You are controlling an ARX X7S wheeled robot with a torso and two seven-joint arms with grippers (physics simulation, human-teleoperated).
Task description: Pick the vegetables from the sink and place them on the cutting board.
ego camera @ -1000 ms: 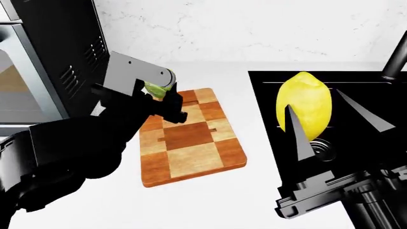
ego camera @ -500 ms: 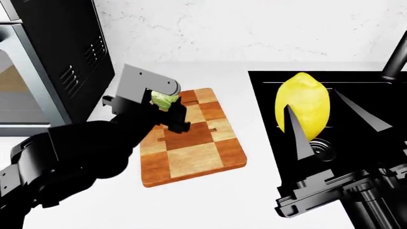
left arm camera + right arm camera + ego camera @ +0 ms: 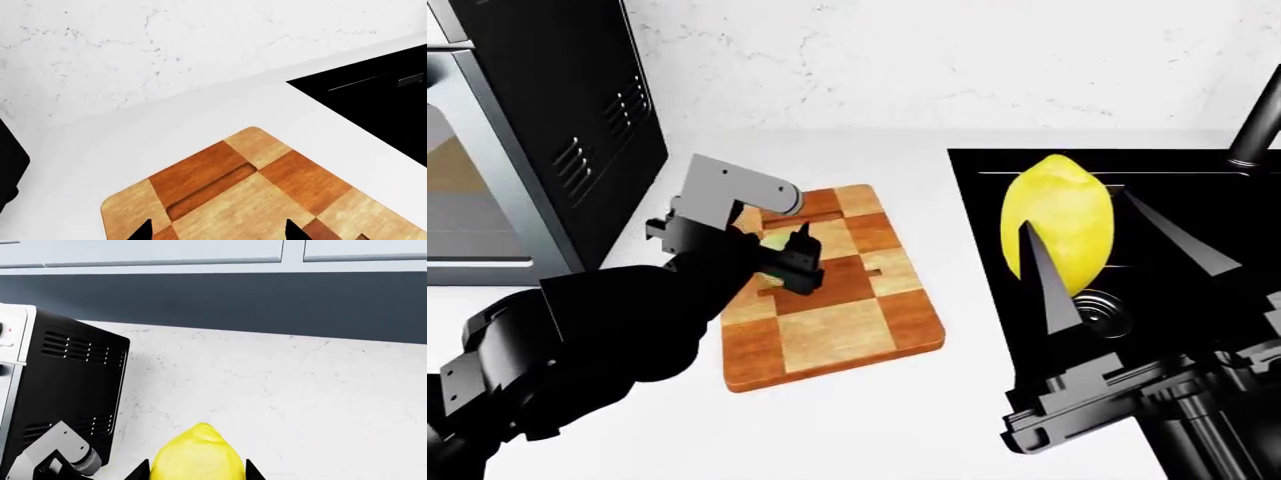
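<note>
The right tool (image 3: 1101, 262) grips the lemon-like vegetable (image 3: 1057, 225) across its smooth, likely slippery belly, raised above the sink (image 3: 988, 250). Farther left, the left tool (image 3: 777, 250) reaches low over the cutting board (image 3: 841, 340), pale cabbage head (image 3: 774, 241) between its tips (grip unclear).

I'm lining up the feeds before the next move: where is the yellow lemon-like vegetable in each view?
Head view: yellow vegetable at right, between the right gripper's fingers, above the sink.
Right wrist view: at the bottom edge, centre, between the fingertips.
Left wrist view: not in it.
Shared landmark: the white marbled wall.
</note>
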